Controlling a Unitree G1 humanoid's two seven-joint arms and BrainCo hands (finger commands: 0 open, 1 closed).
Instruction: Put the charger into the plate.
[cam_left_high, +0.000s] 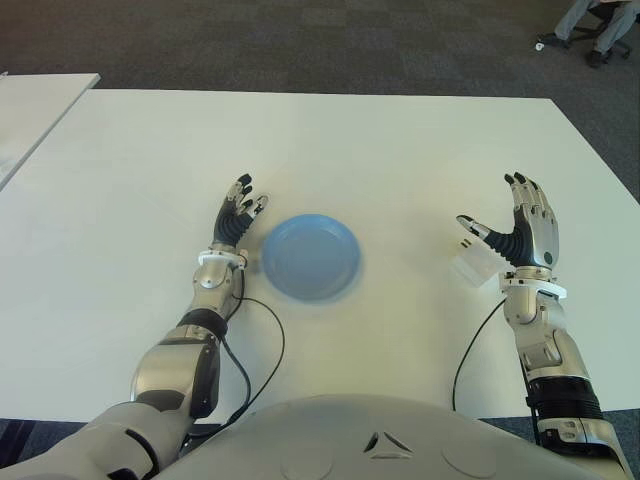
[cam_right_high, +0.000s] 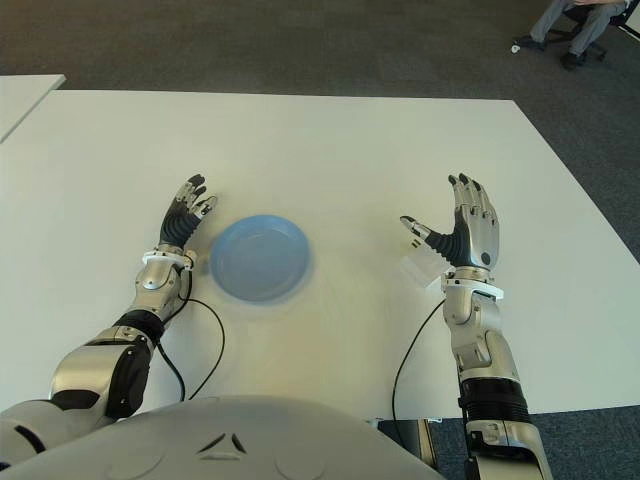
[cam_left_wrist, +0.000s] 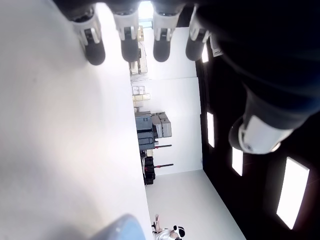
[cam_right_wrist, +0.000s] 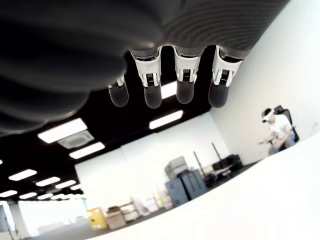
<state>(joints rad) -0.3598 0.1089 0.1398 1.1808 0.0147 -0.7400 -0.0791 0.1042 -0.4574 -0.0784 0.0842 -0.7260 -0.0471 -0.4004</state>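
White plastic is what I'm after: the charger (cam_left_high: 472, 262) is a small blocky cube lying on the table (cam_left_high: 380, 150) just beside my right hand (cam_left_high: 527, 235), on its thumb side, well apart from the blue plate (cam_left_high: 310, 257) that sits near the middle. My right hand is spread wide with the fingers (cam_right_wrist: 183, 82) extended and nothing in the palm; the thumb reaches over the charger's far edge, though I cannot tell whether it touches. My left hand (cam_left_high: 237, 217) shows just left of the plate, fingers loosely extended, holding nothing. I judge the charger light and rigid, with smooth faces that could slip under the fingertips, so I would pinch it across two opposite flat sides, thumb against fingers, low on the body. It looks sturdy enough to set down without much care.
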